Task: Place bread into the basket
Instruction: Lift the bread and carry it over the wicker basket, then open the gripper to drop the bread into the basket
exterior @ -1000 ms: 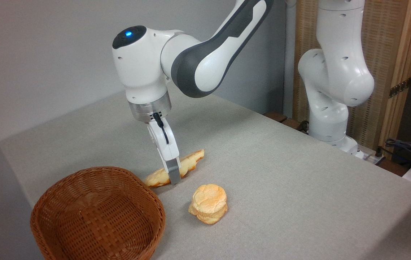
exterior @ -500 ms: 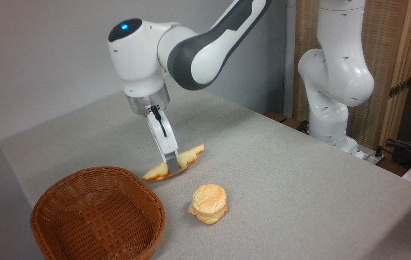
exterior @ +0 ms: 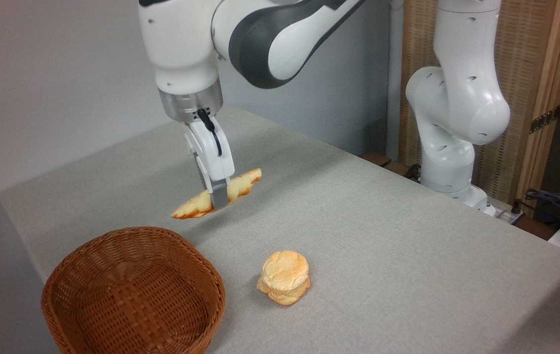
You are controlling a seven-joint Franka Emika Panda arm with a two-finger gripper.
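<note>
Gripper (exterior: 219,201) pinched braided bread loaf (exterior: 196,206) at mid-length, loaf clear of grey table (exterior: 383,236), tilted, left tip lower. Wicker basket (exterior: 132,290) sat below-left of gripper, apart from loaf. Round bun (exterior: 284,278) lay below-right, on table.

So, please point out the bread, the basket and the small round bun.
bread (exterior: 189,209): fixed camera, its lower left end.
basket (exterior: 112,275): fixed camera, inner woven wall.
round bun (exterior: 284,270): fixed camera, its top.
</note>
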